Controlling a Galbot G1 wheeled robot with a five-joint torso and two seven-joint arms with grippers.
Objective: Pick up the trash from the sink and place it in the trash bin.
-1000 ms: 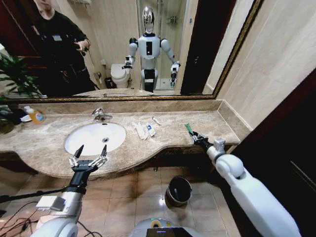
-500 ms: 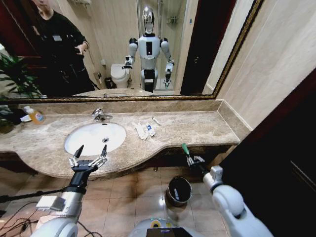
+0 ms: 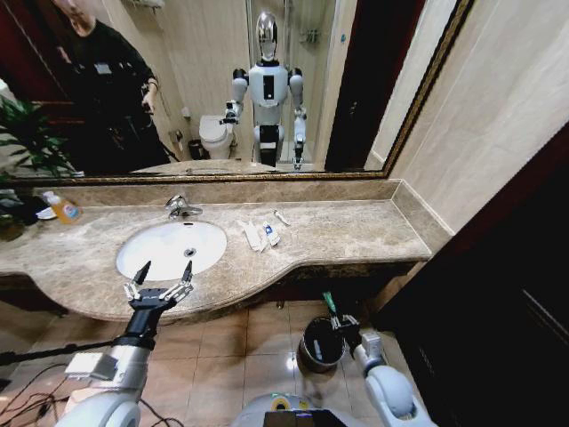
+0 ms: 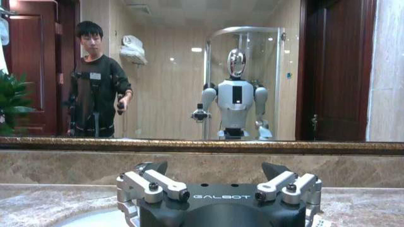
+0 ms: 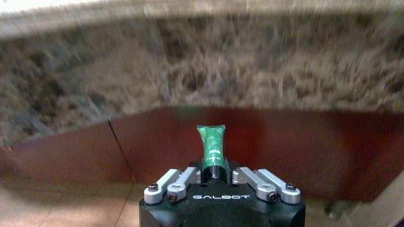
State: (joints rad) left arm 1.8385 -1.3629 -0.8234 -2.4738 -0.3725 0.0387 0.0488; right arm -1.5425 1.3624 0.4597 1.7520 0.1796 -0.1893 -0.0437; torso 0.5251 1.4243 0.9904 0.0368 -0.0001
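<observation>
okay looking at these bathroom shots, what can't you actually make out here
- Inside of the trash bin: head view, the right gripper and its green piece cover part of the opening.
- White tubes and sachets on the countertop: head view, too small to count or read.
- Sink: left wrist view, cut off by the left gripper and the frame edge.
- Countertop edge: right wrist view, blurred.

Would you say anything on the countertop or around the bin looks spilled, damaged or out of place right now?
Nothing spilled or damaged. The odd bits are the litter: white sachets and tubes lying loose on the marble countertop beside the sink. The right gripper holds a green tube over the trash bin.
</observation>
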